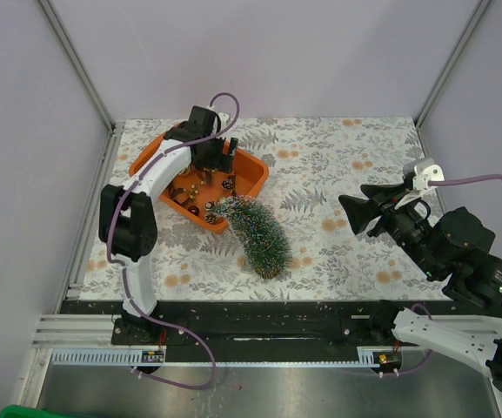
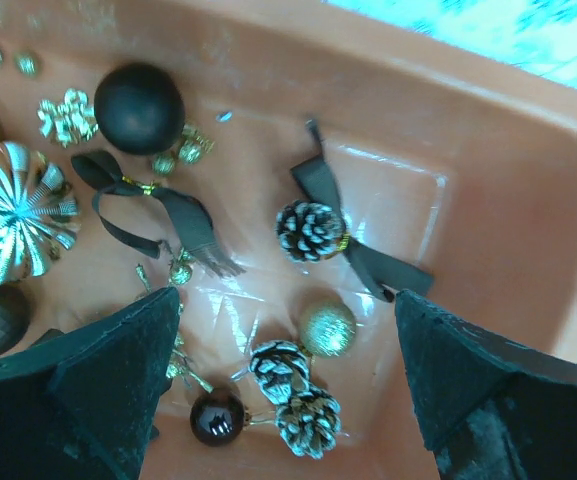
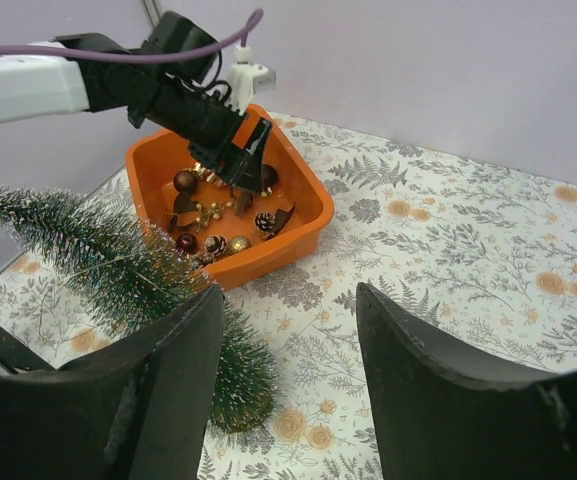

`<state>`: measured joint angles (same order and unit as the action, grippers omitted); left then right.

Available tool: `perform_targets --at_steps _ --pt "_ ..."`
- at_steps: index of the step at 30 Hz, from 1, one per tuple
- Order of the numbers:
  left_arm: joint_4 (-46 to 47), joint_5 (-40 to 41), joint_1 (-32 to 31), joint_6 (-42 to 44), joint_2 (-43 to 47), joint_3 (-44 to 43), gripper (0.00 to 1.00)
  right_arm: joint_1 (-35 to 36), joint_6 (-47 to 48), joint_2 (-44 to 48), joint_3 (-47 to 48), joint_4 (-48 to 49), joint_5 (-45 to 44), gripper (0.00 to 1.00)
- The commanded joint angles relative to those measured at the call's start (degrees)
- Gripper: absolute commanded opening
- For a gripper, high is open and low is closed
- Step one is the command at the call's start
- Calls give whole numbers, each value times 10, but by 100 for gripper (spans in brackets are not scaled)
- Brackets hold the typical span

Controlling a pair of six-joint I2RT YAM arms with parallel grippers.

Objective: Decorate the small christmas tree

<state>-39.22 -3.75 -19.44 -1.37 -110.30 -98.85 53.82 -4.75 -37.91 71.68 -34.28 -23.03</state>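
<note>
Hovering over the orange tray (image 1: 249,171): left pincer (image 2: 288,300), fingers spread wide, nothing between them. It points down at the loose ornaments, among them a pine cone on black ribbon (image 2: 309,230) and a gold glitter ball (image 2: 327,327). (A)

Noted. My guess is that it is picking a piece, since the gold ball lies nearest the gap between the fingers. Where is the small christmas tree (image 1: 257,233)? (B)

On its side on the worktop (image 1: 364,165), just beside the tray. The tip is at the tray's near rim, but I cannot tell whether it rests on it. The round base points toward the arms. No ornament shows on the needles. (A)

So decorating is not yet begun. And the other arm? (B)

Right pincer (image 3: 290,295) parted and empty, held above the worktop well to the right of the tree and facing it. Probably posted there to steady or raise the tree while the left fetches. (A)

Caution for the pick: ribbons and small gold bits lie tangled among the pieces, so two could lift together. (B)
</note>
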Motion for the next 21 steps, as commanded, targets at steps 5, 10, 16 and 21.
perform_targets --at_steps 5,10,16,21 --pt "-29 52 25 -69 -44 -20 90 -4 -11 6 -4 0 -7 64" --pt "-45 21 40 -74 -79 -39 90 -4 -10 0 -6 2 -11 62" --pt "-77 1 39 -84 -116 -76 87 -4 -7 -3 -11 2 -20 60" --pt "-94 -13 40 -105 -141 -86 84 -4 -4 -3 -16 3 -25 60"
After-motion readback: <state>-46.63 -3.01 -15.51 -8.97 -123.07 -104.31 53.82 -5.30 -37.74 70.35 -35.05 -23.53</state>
